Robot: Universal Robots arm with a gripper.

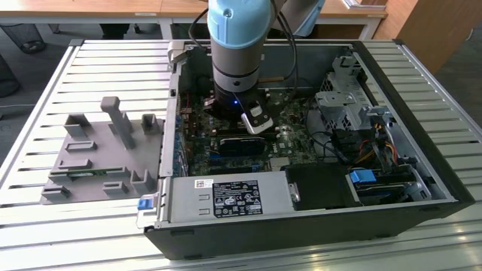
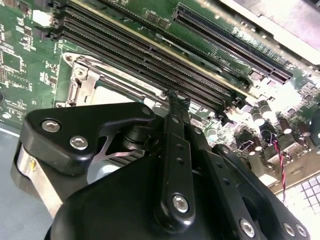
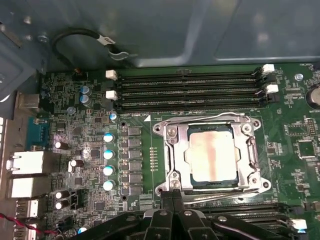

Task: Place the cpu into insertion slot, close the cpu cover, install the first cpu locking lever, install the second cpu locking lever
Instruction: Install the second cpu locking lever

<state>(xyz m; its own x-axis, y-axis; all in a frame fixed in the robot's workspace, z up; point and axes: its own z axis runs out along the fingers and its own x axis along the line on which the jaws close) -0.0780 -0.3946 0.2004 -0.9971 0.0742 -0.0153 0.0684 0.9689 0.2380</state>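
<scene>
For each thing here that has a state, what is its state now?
cpu: seated in the insertion slot.
cpu cover: closed down over the cpu.
end effector: fingertips together, at the cover's edge.
computer case: side open, motherboard exposed.

The exterior view looks down at an angle from beyond the slatted counter (image 1: 90, 62) onto the whole open computer case (image 1: 421, 186). Both wrist views sit close above the green circuit board (image 3: 80, 145): the first wrist view faces the memory slots (image 3: 190, 90) squarely, while the second wrist view skims the memory slots (image 2: 150, 55) past the hand (image 2: 176, 107).
</scene>
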